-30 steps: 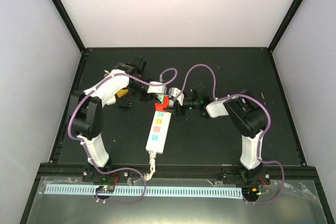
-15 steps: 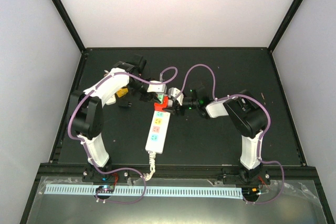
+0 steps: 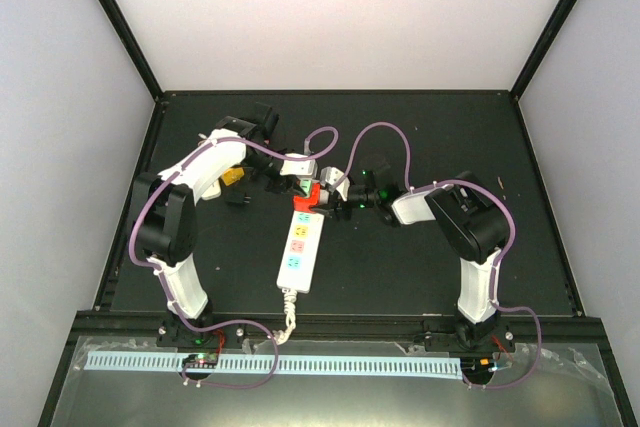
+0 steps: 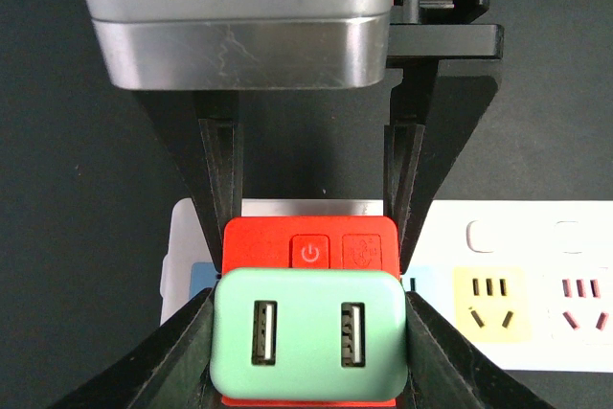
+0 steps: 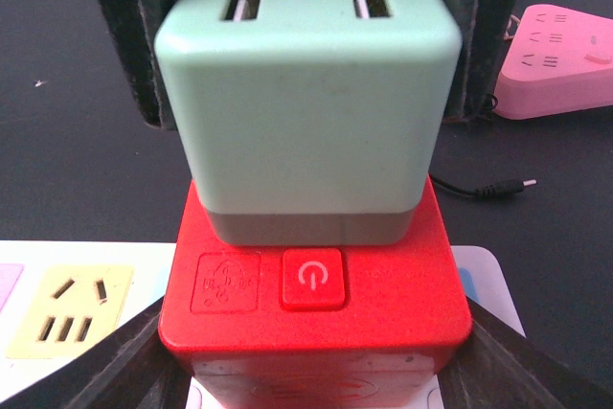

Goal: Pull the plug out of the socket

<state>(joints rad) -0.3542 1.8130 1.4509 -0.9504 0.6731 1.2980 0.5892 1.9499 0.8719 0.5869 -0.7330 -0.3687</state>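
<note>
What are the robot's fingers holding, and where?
The left fingers pinch the green USB charger by its two sides. The right fingers pinch the red switch adapter beneath it, also by its sides.

The left arm (image 3: pixel 186 285) and the right arm (image 3: pixel 478 289) look alike, each made of long white shell-covered links alternating with bulky black joint housings and standing on a black base (image 3: pixel 472 333). A thin purple cable runs the length of each arm, and the left cable (image 3: pixel 322 132) and the right cable (image 3: pixel 384 126) both lift off in a loop near the wrist. The right arm's 2 fingers (image 4: pixel 222 174) are narrow, matt black, tapering blades hung from a black crossbar (image 4: pixel 445 40) beside a rounded, faintly scratched silver camera housing (image 4: pixel 239 26), while the left arm's fingers (image 4: pixel 158 366) show as broad black wedges.
</note>
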